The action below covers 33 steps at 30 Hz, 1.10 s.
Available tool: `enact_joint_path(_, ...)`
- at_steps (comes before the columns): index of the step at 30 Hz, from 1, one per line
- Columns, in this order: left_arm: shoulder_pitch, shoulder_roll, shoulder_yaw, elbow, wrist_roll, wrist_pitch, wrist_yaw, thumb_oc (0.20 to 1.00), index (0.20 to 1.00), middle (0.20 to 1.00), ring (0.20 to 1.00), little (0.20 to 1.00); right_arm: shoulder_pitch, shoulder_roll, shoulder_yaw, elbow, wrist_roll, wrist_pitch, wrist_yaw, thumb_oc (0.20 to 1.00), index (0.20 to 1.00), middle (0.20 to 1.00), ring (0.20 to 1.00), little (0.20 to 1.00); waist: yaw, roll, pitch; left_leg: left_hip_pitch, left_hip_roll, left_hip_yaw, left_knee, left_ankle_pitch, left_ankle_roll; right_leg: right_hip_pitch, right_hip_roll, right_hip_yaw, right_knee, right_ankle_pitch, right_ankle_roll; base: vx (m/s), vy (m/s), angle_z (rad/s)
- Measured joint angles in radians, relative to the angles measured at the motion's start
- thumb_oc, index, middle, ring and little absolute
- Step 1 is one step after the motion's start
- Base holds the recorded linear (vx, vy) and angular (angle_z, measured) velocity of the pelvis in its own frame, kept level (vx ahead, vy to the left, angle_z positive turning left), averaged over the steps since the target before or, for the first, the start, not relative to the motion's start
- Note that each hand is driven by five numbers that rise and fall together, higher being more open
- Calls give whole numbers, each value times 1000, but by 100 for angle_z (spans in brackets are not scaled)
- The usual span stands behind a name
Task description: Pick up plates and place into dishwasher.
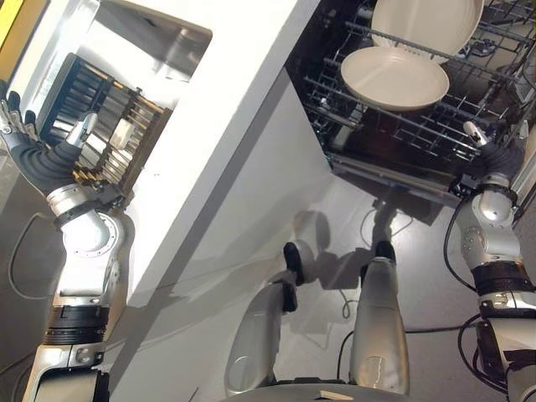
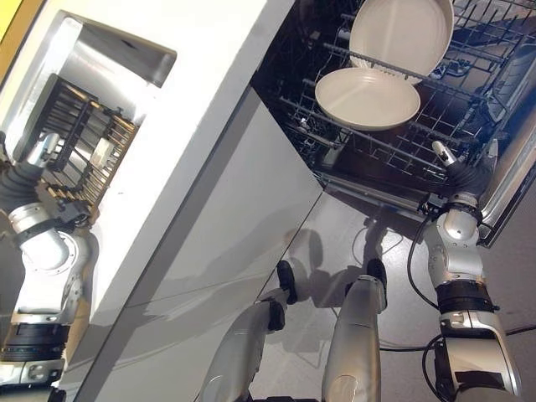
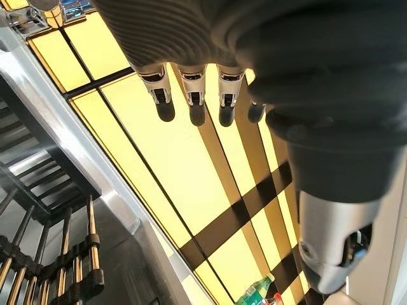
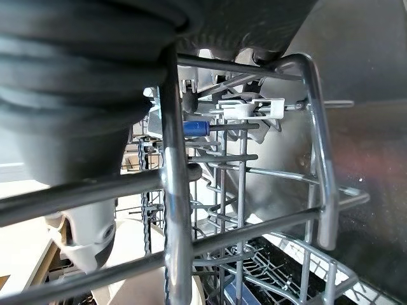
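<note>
Two cream plates stand in the open dishwasher's lower rack (image 1: 402,134): one plate (image 1: 394,78) leans low in front, and a second plate (image 1: 427,21) stands more upright behind it. My right hand (image 1: 490,155) is at the near right edge of that rack, below and right of the plates. In the right wrist view the rack's wires (image 4: 175,190) cross right in front of the hand (image 4: 70,82). My left hand (image 1: 38,155) hangs at the far left beside the sink's dish rack (image 1: 100,126), open with straight fingers (image 3: 191,95) and nothing in it.
A white counter (image 1: 226,151) runs between the sink on the left and the dishwasher on the right. The dark slatted dish rack sits inside the steel sink. Yellow panels (image 3: 159,159) with dark lines show beyond the left hand. Grey floor lies below the dishwasher.
</note>
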Motion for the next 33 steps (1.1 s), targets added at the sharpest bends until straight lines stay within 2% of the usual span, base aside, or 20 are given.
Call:
enact_joint_path(7,-8,-14,-36,0,-1,1,0,1000,1000,1000,1000,1000,-28,34,12,2,-1,25,-1,1000,1000,1000,1000,1000,5,1,-1,11,-9,-2,29,-15,8,23,-22,-15,2,3,7,39,80,1)
enact_joint_path(12,-6,-59,-73,4,-8,2,-2,1000,1000,1000,1000,1000,-38,37,48,2,-2,83,-4,1000,1000,1000,1000,1000,27,1,-1,49,-18,-4,33,-23,11,66,-39,-24,-4,1,12,58,74,2)
enact_joint_path(17,-2,-72,-94,4,-26,11,-7,1000,1000,1000,1000,1000,-85,34,79,44,-2,130,-4,1000,1000,1000,1000,1000,45,2,-1,60,-24,-36,33,-24,11,101,-51,-62,-10,0,14,47,25,14)
enact_joint_path(30,2,-79,-96,5,-59,36,-37,1000,1000,1000,1000,1000,-176,28,118,137,20,133,9,1000,1000,1000,1000,1000,133,1,-1,54,-44,-92,44,-17,11,144,-78,-129,-22,-10,18,24,-11,13)
enact_joint_path(33,12,-78,-96,5,-59,40,-40,1000,1000,1000,1000,1000,-193,26,120,149,44,132,17,1000,1000,1000,1000,1000,140,1,-1,53,-56,-109,47,-16,13,160,-91,-148,-21,-17,24,6,-14,21)
